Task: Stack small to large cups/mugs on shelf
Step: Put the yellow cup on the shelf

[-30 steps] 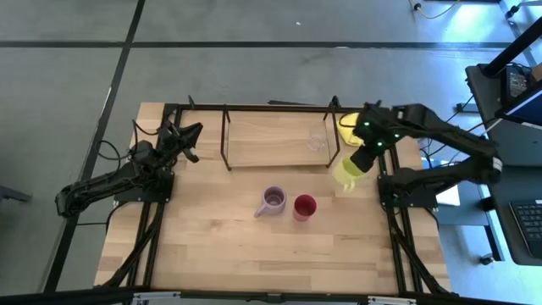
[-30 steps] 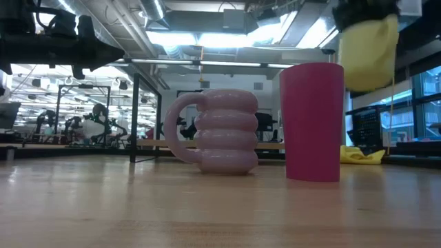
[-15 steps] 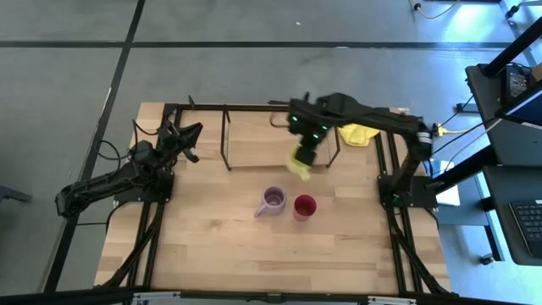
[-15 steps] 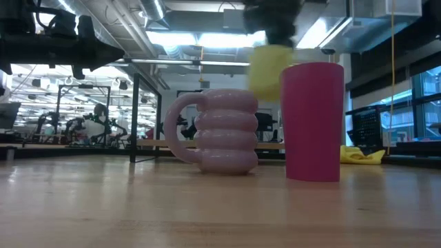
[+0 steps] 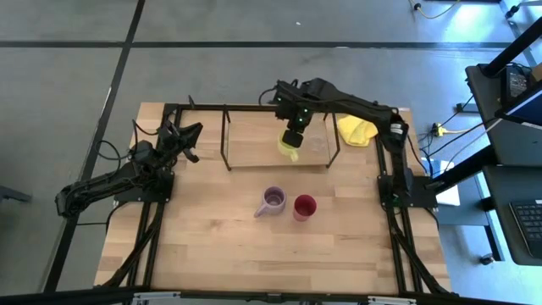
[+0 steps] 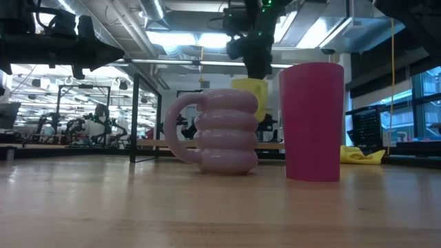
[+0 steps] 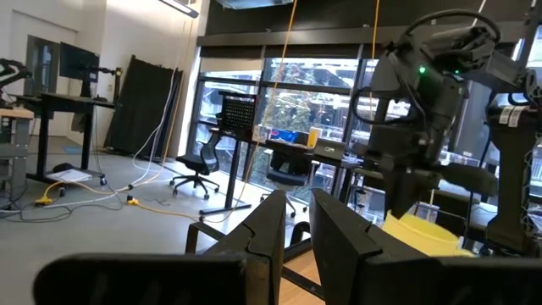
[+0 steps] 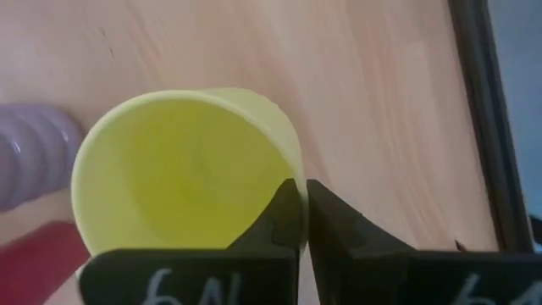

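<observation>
Over the shelf (image 5: 254, 140) board, right gripper (image 5: 291, 140) pinches the yellow-green mug's (image 5: 288, 147) rim, seemingly airborne.

around me: grey concrete floor (image 5: 254, 76) with dark seams; tall windows (image 7: 288, 110); black office chair (image 7: 196, 165); desks (image 7: 25, 106); ceiling strip lights (image 6: 200, 38); exposed ducts overhead.

Pale lilac mug (image 6: 219, 131) is seen standing on the bench (image 6: 207, 213), handle to the picture's left. Dark red cup (image 6: 311, 121) stands just beside it. Behind and between them, the yellow-green mug (image 6: 251, 93) is held aloft by the right gripper (image 6: 252, 55). Yellow cloth (image 6: 362, 156) lies far right.
</observation>
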{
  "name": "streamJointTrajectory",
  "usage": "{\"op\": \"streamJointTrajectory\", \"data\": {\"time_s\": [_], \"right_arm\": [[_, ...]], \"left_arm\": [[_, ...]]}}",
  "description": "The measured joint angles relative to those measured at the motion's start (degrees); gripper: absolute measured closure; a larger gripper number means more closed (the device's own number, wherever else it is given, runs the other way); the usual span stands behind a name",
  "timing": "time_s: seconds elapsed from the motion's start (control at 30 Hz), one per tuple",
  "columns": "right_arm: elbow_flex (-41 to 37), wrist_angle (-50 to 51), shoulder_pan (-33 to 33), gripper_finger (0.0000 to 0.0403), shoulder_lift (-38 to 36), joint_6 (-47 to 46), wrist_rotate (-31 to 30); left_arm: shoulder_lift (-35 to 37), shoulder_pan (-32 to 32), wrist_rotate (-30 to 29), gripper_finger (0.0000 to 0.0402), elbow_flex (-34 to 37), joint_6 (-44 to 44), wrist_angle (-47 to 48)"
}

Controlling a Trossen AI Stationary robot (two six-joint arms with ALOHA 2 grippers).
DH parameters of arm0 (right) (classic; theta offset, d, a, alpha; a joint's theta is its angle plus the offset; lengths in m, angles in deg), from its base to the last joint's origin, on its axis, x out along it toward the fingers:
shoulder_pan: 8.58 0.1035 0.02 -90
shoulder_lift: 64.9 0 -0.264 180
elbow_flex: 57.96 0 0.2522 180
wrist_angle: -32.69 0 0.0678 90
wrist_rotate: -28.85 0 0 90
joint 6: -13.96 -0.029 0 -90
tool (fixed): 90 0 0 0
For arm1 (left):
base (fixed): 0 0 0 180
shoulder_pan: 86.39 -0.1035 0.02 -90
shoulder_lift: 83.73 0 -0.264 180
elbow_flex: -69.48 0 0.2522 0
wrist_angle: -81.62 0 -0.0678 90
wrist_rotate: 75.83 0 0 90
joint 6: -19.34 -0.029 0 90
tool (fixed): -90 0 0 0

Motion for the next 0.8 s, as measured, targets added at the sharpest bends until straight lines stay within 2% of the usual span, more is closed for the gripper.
{"op": "streamJointTrajectory", "data": {"time_s": [0.33,0.67,0.8], "right_arm": [[-0.2,-2.3,-4.9,0.0393,4.3,4.2,0.1],[-0.2,-0.7,-8.9,0.0393,4.9,1.9,0.7],[-0.2,-0.3,-9.3,0.0393,4.9,1.2,4.1]], "left_arm": [[0.0,0.0,0.0,0.0350,0.0,0.0,0.0],[0.0,0.0,0.0,0.0350,0.0,0.1,0.0],[0.0,0.0,0.0,0.0350,0.0,0.0,0.0]]}}
